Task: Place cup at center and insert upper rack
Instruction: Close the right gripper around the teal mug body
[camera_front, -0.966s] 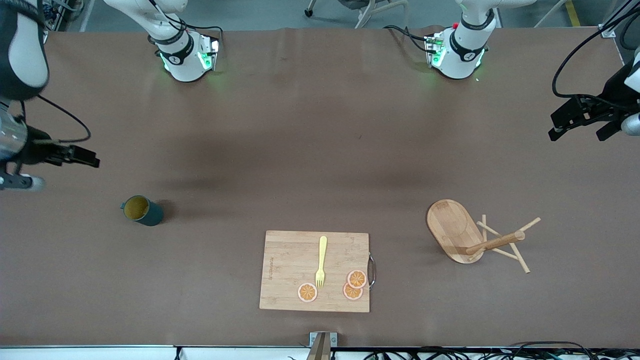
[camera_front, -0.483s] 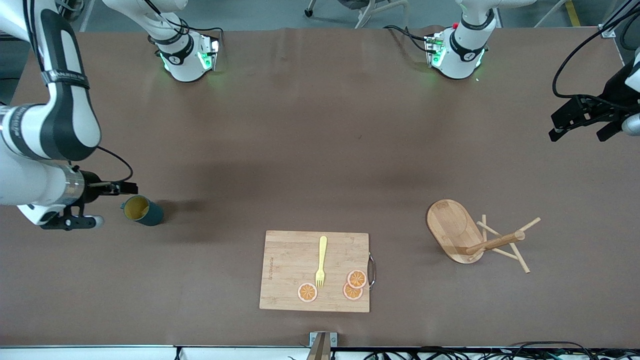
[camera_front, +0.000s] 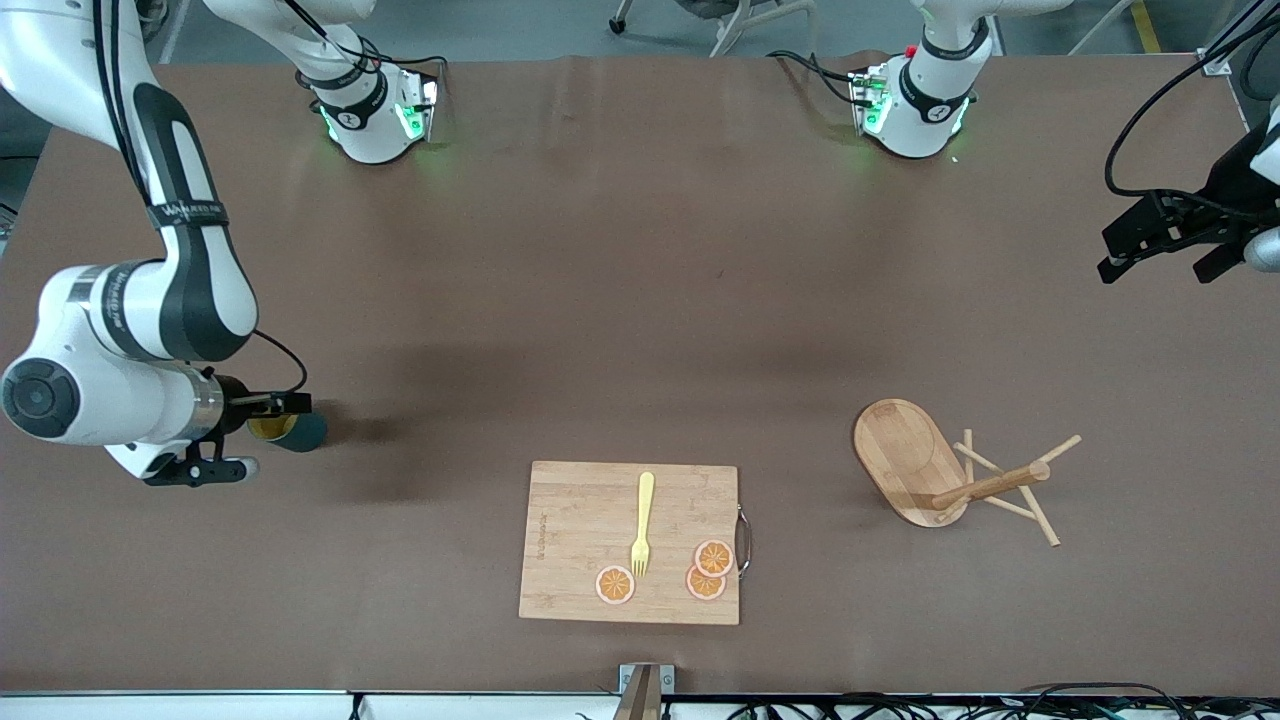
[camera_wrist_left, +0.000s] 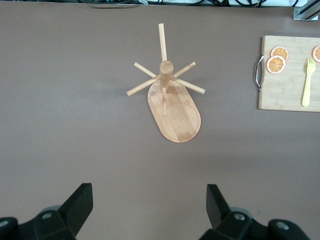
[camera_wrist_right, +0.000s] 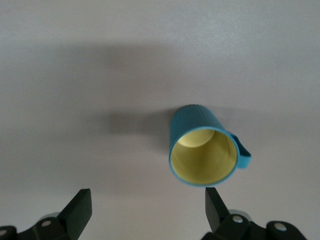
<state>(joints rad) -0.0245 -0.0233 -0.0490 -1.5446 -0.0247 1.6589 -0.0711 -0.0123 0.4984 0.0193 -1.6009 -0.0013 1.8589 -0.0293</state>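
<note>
- The small dark teal cup with a mustard-yellow inside (camera_wrist_right: 202, 151) stands upright and empty on the brown tabletop (camera_front: 620, 300), toward the right arm's end, well apart from the centre.
- The right claw (camera_front: 272, 404) hangs over the cup's rim with fingers apart; nothing is gripped.
- The light bamboo mug tree with oval base (camera_front: 935, 470) stands upright toward the left arm's end.
- The left claw (camera_front: 1165, 235) waits there, spread wide and empty.
- A tip or slide could be caused if a finger strikes the rim or handle during descent.
- The rectangular bamboo cutting board (camera_front: 580, 520) carries a yellow fork (camera_front: 642, 524) and orange slices (camera_front: 704, 572).
</note>
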